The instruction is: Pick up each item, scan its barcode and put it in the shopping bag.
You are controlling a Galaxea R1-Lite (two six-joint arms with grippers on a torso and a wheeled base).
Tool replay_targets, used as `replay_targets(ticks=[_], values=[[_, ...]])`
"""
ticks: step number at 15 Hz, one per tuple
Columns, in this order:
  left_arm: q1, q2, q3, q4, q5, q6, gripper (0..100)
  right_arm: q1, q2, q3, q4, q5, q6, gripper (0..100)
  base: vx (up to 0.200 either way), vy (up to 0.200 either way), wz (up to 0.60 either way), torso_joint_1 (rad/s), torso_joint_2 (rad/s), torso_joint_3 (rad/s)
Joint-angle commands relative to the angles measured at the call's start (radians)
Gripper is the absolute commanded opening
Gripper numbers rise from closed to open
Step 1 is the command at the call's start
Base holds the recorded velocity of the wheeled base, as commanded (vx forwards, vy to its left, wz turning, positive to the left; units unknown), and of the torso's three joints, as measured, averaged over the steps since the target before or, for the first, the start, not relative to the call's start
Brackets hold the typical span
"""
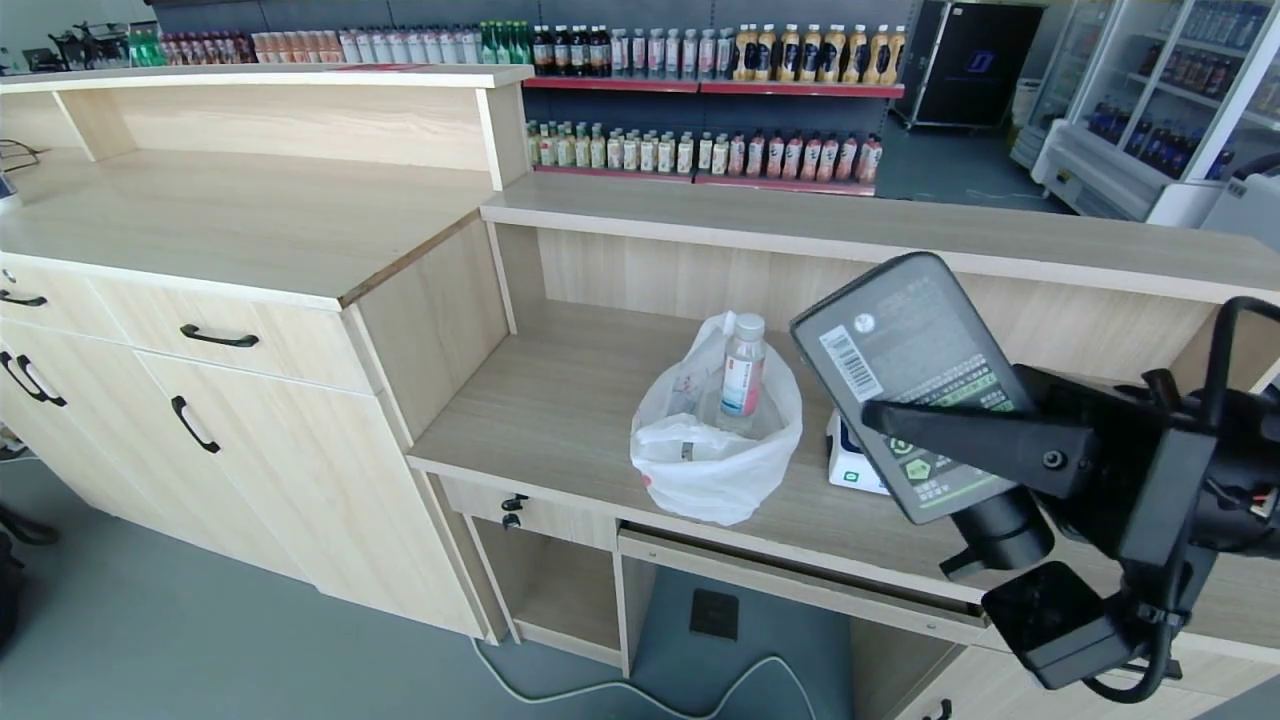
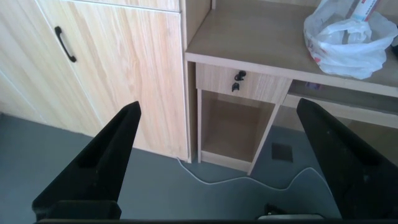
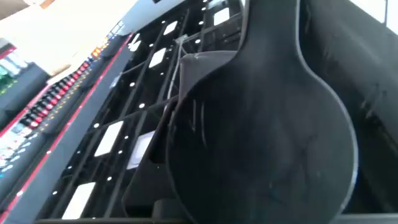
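Observation:
My right gripper (image 1: 900, 425) is shut on a dark box-shaped bottle (image 1: 905, 370), held tilted above the desk's right side with its barcode label facing the head camera. The same bottle (image 3: 261, 137) looms dark in the right wrist view. A white plastic shopping bag (image 1: 715, 460) stands open on the lower desk (image 1: 560, 400), left of the dark bottle, and an upright clear bottle (image 1: 743, 375) with a red and blue label is inside it. My left gripper (image 2: 219, 109) is open and holds nothing, up above desk height, facing the desk front; the bag (image 2: 348, 40) lies beyond it.
A white and blue box (image 1: 850, 462) sits on the desk behind the dark bottle. A tall cabinet (image 1: 230, 340) with black handles stands to the left, and a raised counter ledge (image 1: 850, 225) runs behind the desk. Drink shelves (image 1: 700, 90) line the far wall. A cable (image 2: 249, 180) lies on the floor.

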Motion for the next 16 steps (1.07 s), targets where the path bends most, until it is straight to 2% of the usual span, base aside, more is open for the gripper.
replay_targets(ticks=[1, 4, 6, 9, 12, 16], values=[[0.001, 0.000, 0.000, 0.000, 0.000, 0.000, 100, 0.081, -0.018, 0.027, 0.000, 0.014, -0.028, 0, 0.000, 0.000, 0.00, 0.000, 0.00, 0.000], [0.001, 0.000, 0.000, 0.000, 0.000, 0.000, 100, 0.111, -0.027, 0.029, 0.002, 0.028, -0.034, 0, 0.000, 0.000, 0.00, 0.000, 0.00, 0.000], [0.001, 0.000, 0.000, 0.000, 0.000, 0.000, 100, 0.100, -0.061, 0.038, 0.026, 0.028, -0.036, 0, 0.000, 0.000, 0.00, 0.000, 0.00, 0.000], [0.001, 0.000, 0.000, 0.000, 0.000, 0.000, 100, 0.089, -0.101, 0.036, 0.089, 0.085, -0.030, 0, 0.000, 0.000, 0.00, 0.000, 0.00, 0.000], [0.001, 0.000, 0.000, 0.000, 0.000, 0.000, 100, 0.071, -0.146, 0.033, 0.147, 0.128, 0.016, 0, 0.000, 0.000, 0.00, 0.000, 0.00, 0.000], [0.001, 0.000, 0.000, 0.000, 0.000, 0.001, 100, 0.057, -0.178, 0.032, 0.149, 0.142, 0.113, 0, 0.000, 0.000, 0.00, 0.000, 0.00, 0.000]])
